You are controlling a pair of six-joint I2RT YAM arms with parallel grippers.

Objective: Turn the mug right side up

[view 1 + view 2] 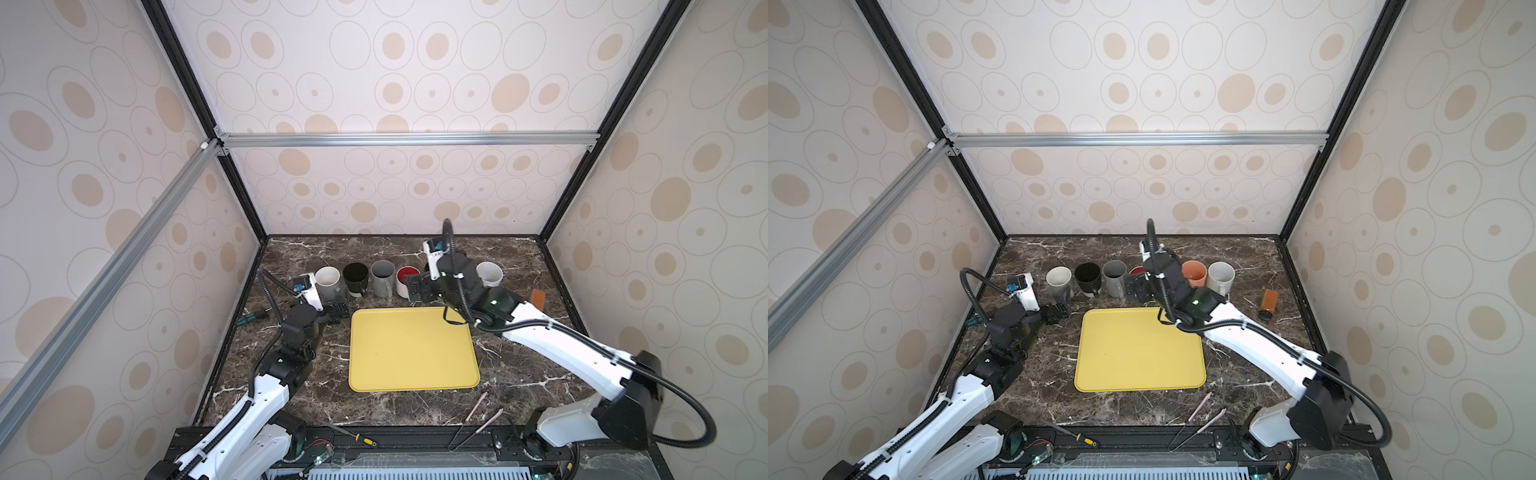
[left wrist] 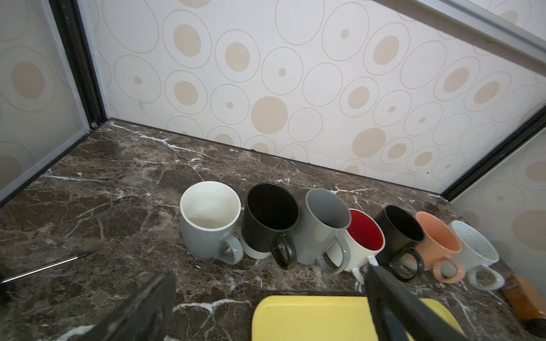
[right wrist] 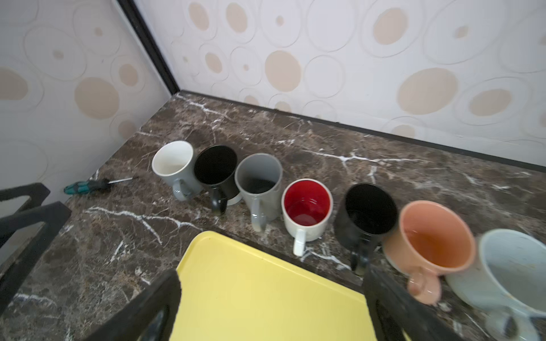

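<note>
All-black mug [image 3: 366, 218] stands mouth-up by the desk's [image 3: 369, 138] back edge, just beyond the spread, empty right gripper [image 3: 271, 280], the nearer one.

A yellow tray [image 1: 411, 349] lies on the marble counter [image 1: 519, 374]. A green screwdriver [image 3: 85, 186] lies left of it, a brown bottle [image 1: 1268, 304] right.

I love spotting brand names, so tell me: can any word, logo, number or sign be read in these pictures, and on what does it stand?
No text can be read anywhere.
mugs: plain colours, no print or logo visible.
yellow tray: plain, no marking.
brown bottle: a small dark patch near its top might be a label, but it is too blurred to read.
</note>
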